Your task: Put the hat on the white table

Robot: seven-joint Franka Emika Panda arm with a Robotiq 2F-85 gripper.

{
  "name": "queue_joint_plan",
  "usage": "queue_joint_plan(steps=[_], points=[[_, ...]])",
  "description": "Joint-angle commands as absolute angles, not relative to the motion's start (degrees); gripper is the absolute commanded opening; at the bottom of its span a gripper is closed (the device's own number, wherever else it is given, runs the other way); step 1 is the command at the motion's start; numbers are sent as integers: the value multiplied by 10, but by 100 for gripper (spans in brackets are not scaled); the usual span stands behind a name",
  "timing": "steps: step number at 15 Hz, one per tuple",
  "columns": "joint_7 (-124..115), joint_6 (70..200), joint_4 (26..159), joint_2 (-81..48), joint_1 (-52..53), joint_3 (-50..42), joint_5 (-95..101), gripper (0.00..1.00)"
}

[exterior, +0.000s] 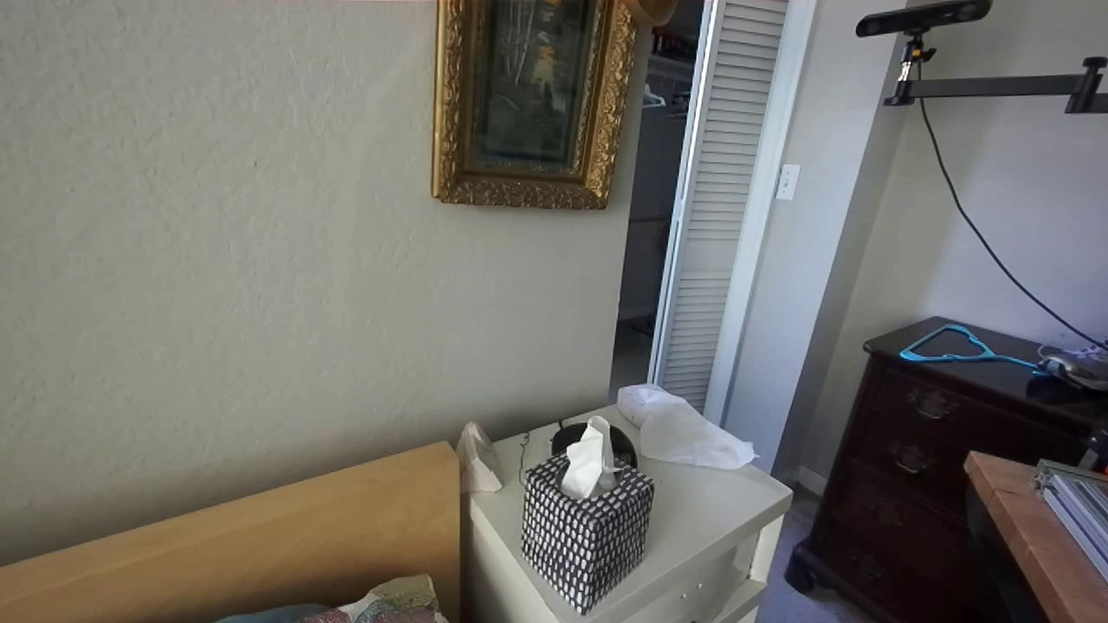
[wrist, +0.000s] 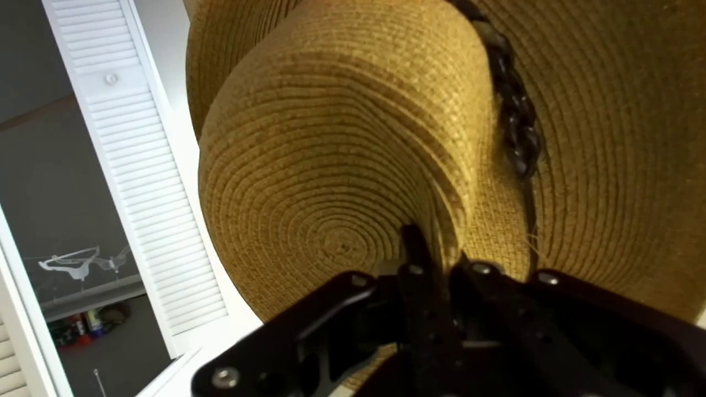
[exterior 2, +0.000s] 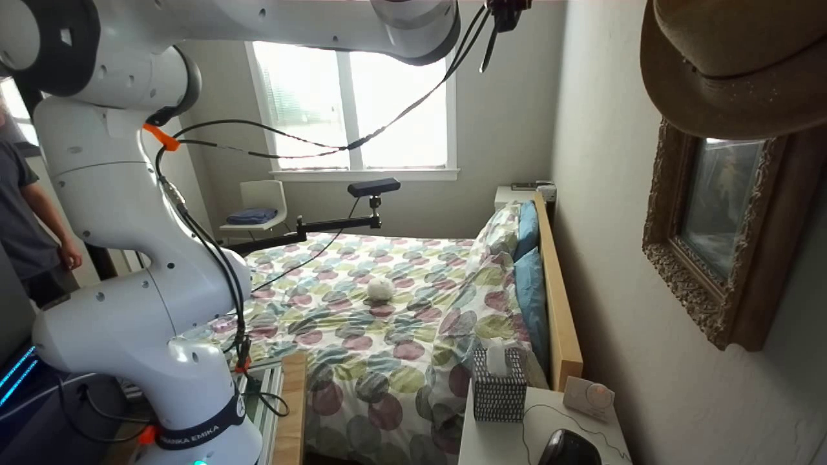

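Observation:
The hat fills most of the wrist view: tan woven straw, rounded crown with a fold, dark braided band, wide brim. In an exterior view it appears upper right, high beside the gold-framed picture; only a sliver of its edge shows in an exterior view. My gripper is nearly closed, with the fold of the crown pinched between its two black fingertips. Its fingers are not clear in the exterior views. The white table stands low by the wall, also in an exterior view, well below the hat.
On the white table are a patterned tissue box, a dark round object, a white crumpled sheet and a small pale box. The wooden headboard adjoins it. The gold-framed picture hangs above. A louvered door is behind.

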State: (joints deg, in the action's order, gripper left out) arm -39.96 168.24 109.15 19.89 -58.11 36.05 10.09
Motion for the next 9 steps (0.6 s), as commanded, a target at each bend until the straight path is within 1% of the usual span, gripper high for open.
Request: queue_joint_plan(steps=[1,6,7,9], points=[[-394,1682,1107,228,-572,344,94,0],[-396,1669,1137,292,-552,304,88,2],[-410,1662,1146,304,-532,283,109,2],[-399,1622,1166,336,-509,260,108,2]])
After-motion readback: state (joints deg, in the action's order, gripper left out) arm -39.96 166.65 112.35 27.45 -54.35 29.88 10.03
